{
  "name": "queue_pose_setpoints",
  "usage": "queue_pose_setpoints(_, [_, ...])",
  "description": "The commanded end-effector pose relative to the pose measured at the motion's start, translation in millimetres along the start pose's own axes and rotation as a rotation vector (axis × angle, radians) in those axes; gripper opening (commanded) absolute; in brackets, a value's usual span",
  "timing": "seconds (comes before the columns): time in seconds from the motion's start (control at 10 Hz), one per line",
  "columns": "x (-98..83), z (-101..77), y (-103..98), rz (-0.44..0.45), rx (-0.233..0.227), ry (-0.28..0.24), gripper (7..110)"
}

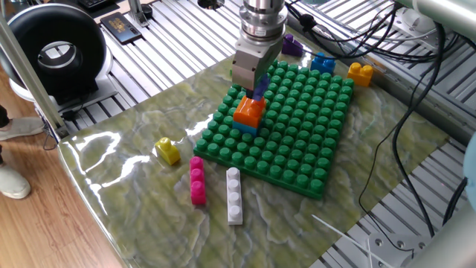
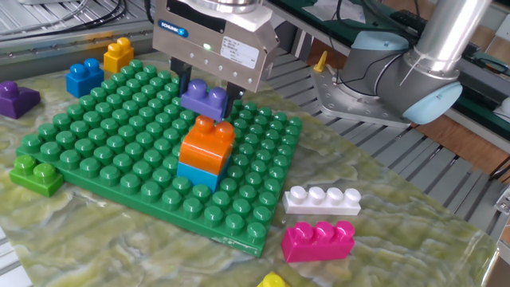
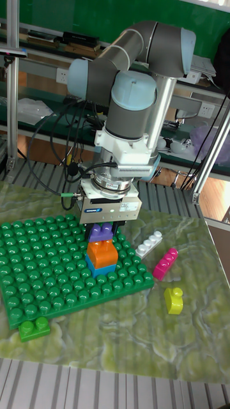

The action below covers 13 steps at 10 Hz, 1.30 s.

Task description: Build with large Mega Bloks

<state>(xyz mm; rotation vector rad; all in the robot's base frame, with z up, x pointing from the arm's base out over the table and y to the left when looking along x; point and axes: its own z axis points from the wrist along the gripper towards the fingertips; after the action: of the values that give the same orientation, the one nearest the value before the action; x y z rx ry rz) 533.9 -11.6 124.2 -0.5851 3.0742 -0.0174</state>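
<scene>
— The mat [image 1: 134,186] was glossy, marbled green, with cables [image 1: 387,45] behind it. The gripper [image 2: 209,88] pinched a purple brick [image 2: 205,99] just above the orange brick [image 2: 207,144] stacked on a blue one [image 2: 195,174] on the baseplate [image 2: 103,143].

— What worried you?

— Studs looked slightly off; pressing askew might jam or pop the stack loose. The fingertips were hidden behind the brick, so I couldn't judge the gap.

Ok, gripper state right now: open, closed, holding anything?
Gripper: closed on the purple brick, held just above the orange brick on the baseplate.
</scene>
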Motion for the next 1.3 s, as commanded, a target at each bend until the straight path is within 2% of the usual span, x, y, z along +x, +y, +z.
queue_pose_setpoints(0.0, [-10.1, 0.7, 7, -0.003, -0.017, -0.026, 7])
queue_pose_setpoints(0.5, [1.2, 8.2, 17, -0.019, -0.015, -0.007, 7])
queue_pose_setpoints(1.2, [3.9, 12.4, 13, -0.075, -0.021, -0.015, 7])
